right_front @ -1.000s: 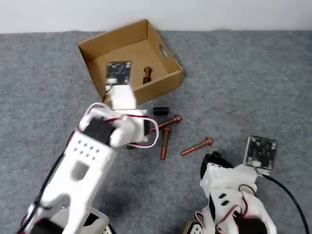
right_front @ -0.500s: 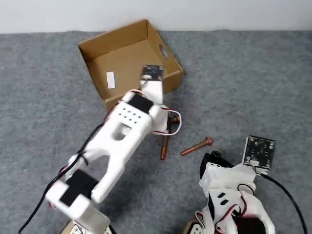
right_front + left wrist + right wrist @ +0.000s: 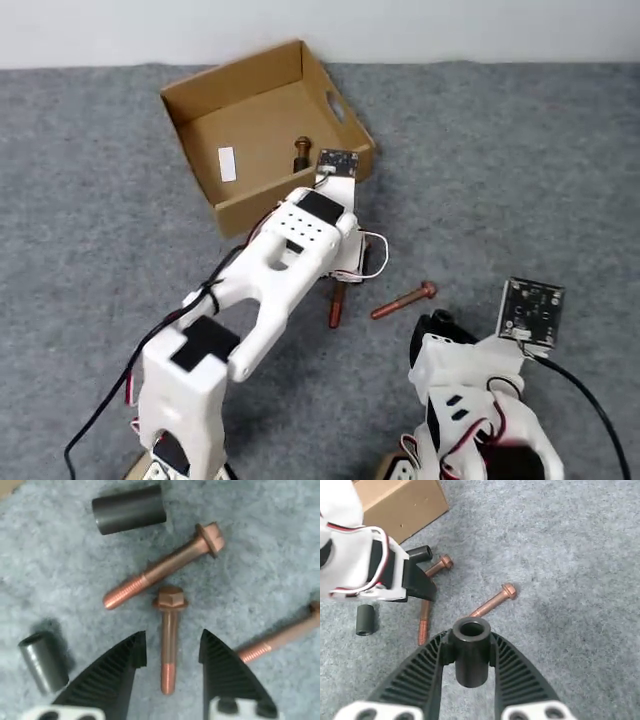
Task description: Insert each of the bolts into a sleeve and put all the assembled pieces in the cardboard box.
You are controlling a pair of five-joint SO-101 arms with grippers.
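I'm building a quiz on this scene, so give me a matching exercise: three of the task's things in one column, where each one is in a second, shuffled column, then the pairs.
Things
1. assembled piece
2. end-on sleeve
3. middle bolt

Places
A. clamped in the right gripper
B. on the carpet, between the open fingers of the left gripper
C. inside the cardboard box

Pairs: 1-C, 2-A, 3-B
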